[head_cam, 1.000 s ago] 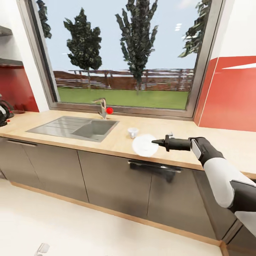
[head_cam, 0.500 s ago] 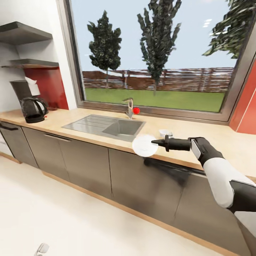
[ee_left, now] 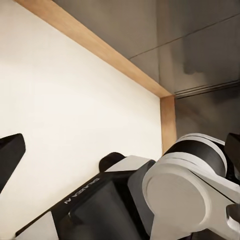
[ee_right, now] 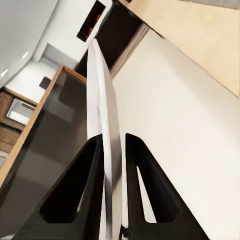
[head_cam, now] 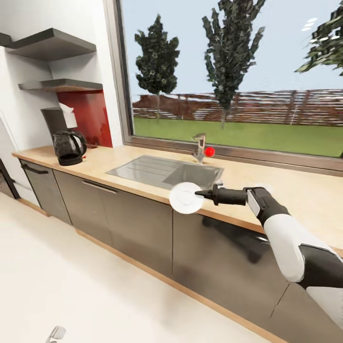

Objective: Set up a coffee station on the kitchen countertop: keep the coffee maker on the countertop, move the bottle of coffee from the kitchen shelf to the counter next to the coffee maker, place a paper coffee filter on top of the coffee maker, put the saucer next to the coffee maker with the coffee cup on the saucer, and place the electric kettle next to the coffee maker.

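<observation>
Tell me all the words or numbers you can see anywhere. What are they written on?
One line of pale lettering stands on the robot's dark arm casing in the left wrist view: too tilted and blurred to read surely.
I can read nothing on the saucer, electric kettle or coffee maker.

electric kettle (head_cam: 69, 147) on countertop (head_cam: 114, 167) far left, coffee maker (head_cam: 54, 122) behind it; sink (head_cam: 164, 171) right of both.
</observation>
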{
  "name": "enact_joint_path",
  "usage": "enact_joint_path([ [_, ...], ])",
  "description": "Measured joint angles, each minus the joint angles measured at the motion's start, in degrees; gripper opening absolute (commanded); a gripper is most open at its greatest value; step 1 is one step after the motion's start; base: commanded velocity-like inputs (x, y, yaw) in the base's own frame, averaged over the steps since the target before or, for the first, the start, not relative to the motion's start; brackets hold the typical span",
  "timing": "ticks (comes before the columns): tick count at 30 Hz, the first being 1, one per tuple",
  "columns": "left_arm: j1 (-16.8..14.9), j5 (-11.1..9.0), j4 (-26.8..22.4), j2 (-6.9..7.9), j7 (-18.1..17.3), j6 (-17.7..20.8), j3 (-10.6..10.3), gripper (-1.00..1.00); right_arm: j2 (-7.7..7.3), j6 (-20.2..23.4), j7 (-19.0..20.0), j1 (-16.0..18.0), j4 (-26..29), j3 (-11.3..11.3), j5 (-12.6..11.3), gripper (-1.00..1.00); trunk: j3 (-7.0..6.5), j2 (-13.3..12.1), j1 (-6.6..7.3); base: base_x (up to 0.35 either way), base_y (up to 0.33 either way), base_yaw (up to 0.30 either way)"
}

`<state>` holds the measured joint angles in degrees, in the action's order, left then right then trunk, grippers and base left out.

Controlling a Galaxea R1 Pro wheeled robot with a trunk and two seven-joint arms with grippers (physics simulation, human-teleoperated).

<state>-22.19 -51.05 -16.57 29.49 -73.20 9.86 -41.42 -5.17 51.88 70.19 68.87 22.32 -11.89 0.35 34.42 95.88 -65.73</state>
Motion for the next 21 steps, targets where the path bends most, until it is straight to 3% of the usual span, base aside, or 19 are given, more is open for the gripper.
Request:
enact_joint_path([
  [3,0.0,0.0,0.0,0.0,0.0,0.0,0.0,1.0,1.07,-2.3,0.0,-0.4,0.0,0.0,0.0,-1.0,0.0,0.0,0.0,0.27,0.239,0.004],
  [7,0.0,0.0,0.0,0.0,0.0,0.0,0.0,1.0,1.35,-2.6,0.1,-0.4,0.0,0.0,0.0,-1.0,0.0,0.0,0.0,0.27,0.239,0.05],
  [21,0.0,0.0,0.1,0.01,0.0,0.0,0.1,1.0,1.47,-2.6,0.0,-0.5,0.0,0.0,0.0,-1.0,0.0,0.0,0.0,0.267,0.243,0.253],
])
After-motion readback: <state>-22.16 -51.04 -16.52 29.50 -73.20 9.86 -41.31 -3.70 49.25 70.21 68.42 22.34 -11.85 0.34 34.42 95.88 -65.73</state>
